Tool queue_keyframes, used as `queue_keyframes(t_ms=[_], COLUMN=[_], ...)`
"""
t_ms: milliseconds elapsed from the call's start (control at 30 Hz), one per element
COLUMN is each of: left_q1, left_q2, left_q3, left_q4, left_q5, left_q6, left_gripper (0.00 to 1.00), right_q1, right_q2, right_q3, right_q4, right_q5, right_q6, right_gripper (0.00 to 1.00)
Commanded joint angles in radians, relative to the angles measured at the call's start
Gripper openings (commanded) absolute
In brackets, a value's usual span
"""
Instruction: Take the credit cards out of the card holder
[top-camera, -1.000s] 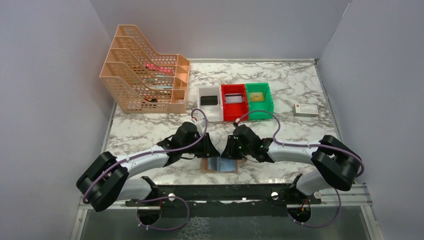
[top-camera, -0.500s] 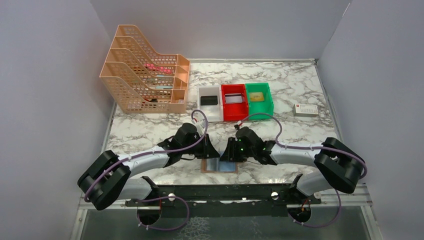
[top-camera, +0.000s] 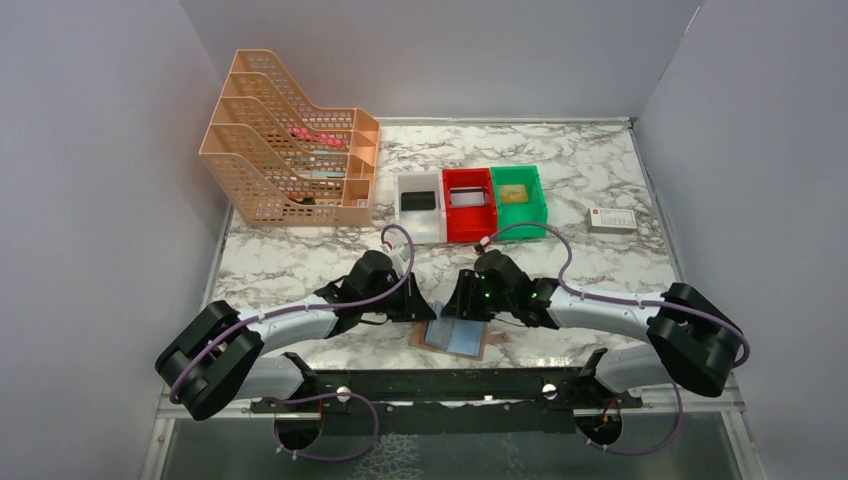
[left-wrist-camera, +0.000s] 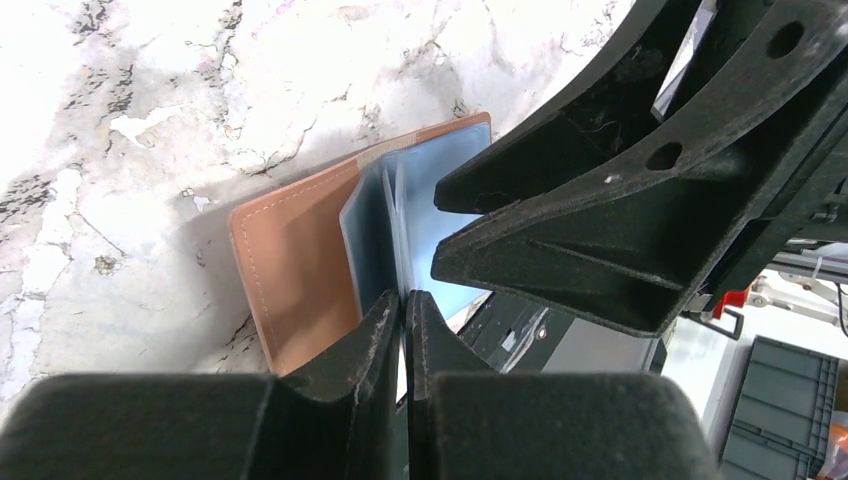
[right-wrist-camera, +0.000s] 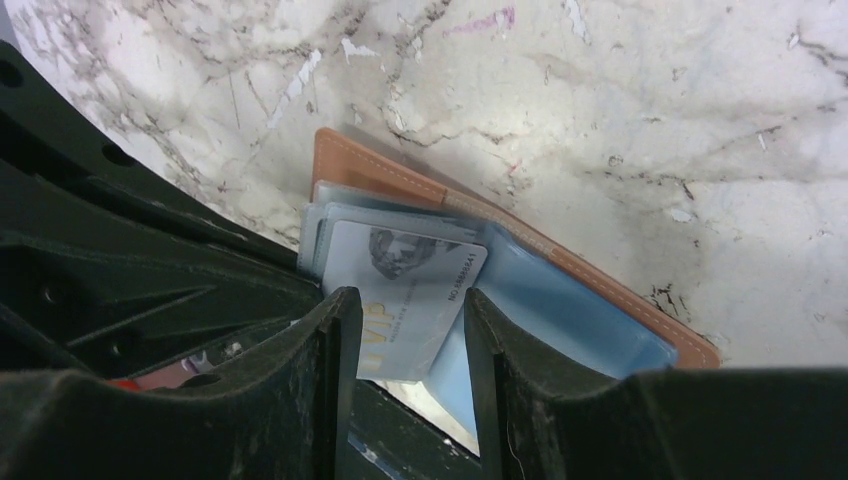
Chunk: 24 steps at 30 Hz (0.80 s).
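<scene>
The tan card holder (top-camera: 456, 338) lies spread open at the table's near edge, pale blue panels up. Both grippers hang over its far side. In the left wrist view my left gripper (left-wrist-camera: 404, 297) is shut on the edge of a thin blue inner leaf of the card holder (left-wrist-camera: 300, 250). The right arm's fingers (left-wrist-camera: 600, 220) loom just beside it. In the right wrist view a silver-grey credit card (right-wrist-camera: 400, 262) with gold lettering sticks partway out of the card holder (right-wrist-camera: 575, 300). My right gripper (right-wrist-camera: 412, 300) stands open just above that card, a finger at either side.
Behind the arms stand a white bin (top-camera: 404, 222) with a black flat card, a red bin (top-camera: 449, 210) and a green bin (top-camera: 540, 205). A peach file rack (top-camera: 290, 150) is back left, a small white box (top-camera: 611, 220) at right. The table edge lies directly below the holder.
The left jaws have closed onto the blue leaf and the right jaws have opened wider. The card holder has turned slightly and shifted right; the right arm's elbow has swung right.
</scene>
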Motion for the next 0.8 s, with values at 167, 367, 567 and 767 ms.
queue_keyframes(t_ms=[167,367,567,767], left_q1=[-0.004,-0.004,-0.004,-0.005], left_q2=[-0.007,0.008,-0.061,-0.031], left_q3=[0.005,0.007,0.005,0.019], left_q4=[0.027,0.051,0.047,0.052], left_q5=[0.041,0.062,0.036,0.094], left_q6=[0.024,0.019,0.007,0.024], left_gripper=[0.22,0.16,0.12,0.15], right_q1=[0.006,0.006,0.005,0.006], right_q2=[0.035,0.058,0.070,0.071], right_q3=[0.006,0.020,0.007,0.000], right_q4=[-0.030,-0.060,-0.049,-0.030], right_q5=[0.032,0.050,0.049,0.040], right_q6=[0.062,0.045,0.054,0.056], right_gripper=[0.43,0.38,0.37,0.36])
